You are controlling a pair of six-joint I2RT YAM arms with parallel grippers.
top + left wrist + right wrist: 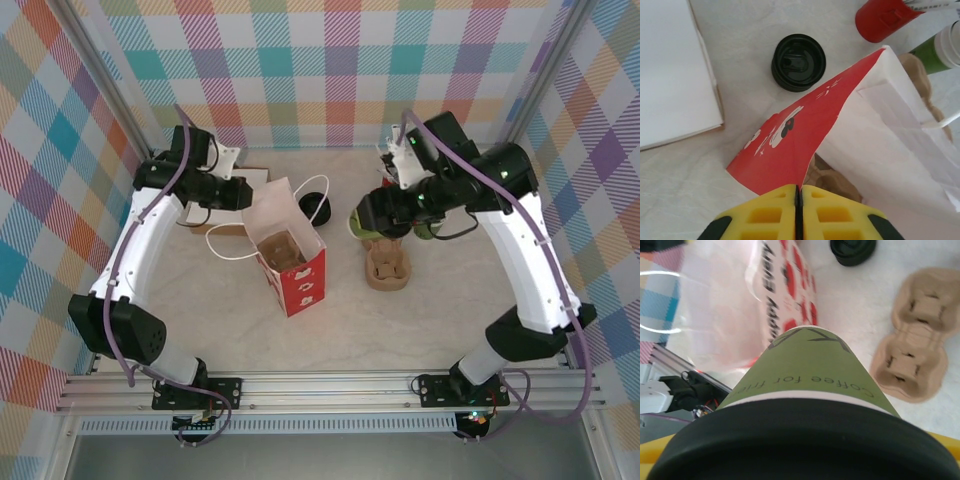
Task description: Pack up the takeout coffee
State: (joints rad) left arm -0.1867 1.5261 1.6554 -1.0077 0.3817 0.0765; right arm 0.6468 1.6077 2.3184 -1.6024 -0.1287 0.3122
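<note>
The takeout coffee [810, 370] is an olive-green paper cup with a black lid [800, 440]. It lies tilted in my right gripper [800, 460], which is shut on it near the lid. In the top view the right gripper [378, 218] holds the cup [364, 224] above the table, just right of the red and white paper bag [295, 270]. My left gripper [798, 200] is shut on the bag's red rim [800, 135] and holds the bag's mouth open. A brown cup carrier [282, 252] sits inside the bag.
A second brown cup carrier [387, 265] lies on the table below the right gripper. A loose black lid [798, 62] rests behind the bag. A red cup of straws [880, 17] stands at the back. A white box [670, 80] lies at the back left.
</note>
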